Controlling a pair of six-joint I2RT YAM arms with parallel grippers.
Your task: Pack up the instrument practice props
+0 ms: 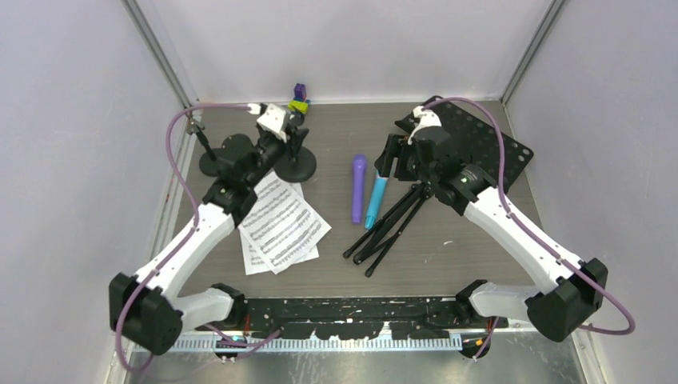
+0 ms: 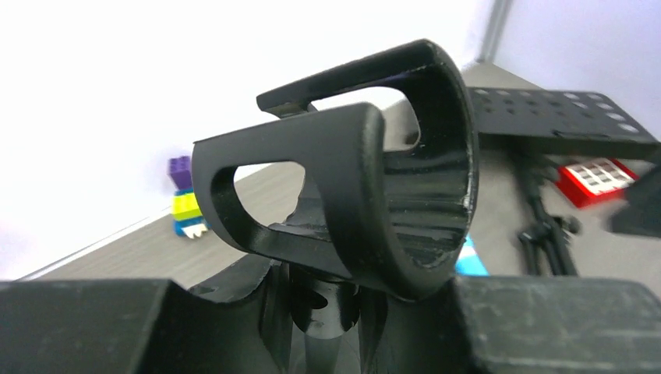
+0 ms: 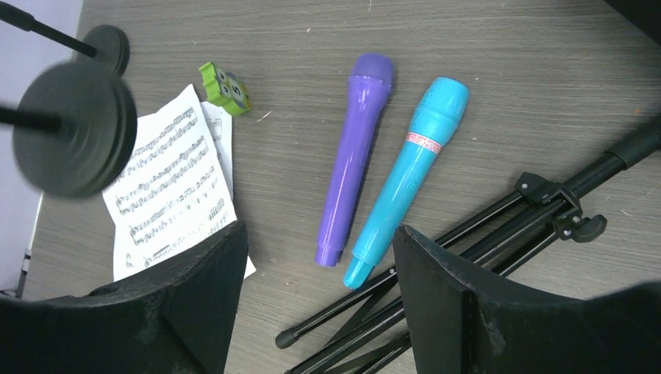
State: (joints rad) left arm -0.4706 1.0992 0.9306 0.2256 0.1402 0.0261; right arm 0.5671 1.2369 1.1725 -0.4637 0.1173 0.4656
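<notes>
Toy bricks (image 1: 299, 98) beyond mic holder (image 1: 296, 165)

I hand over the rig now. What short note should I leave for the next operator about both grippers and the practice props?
Left gripper: shut on one mic holder, far left.
Right gripper: open, empty, above the purple microphone and cyan microphone, which lie side by side.
Second mic holder: standing far left.
Sheet music: loose on the table.
Music rack: lying flat, far right.
Done: nothing packed.
Left: every prop; no box in view.
</notes>
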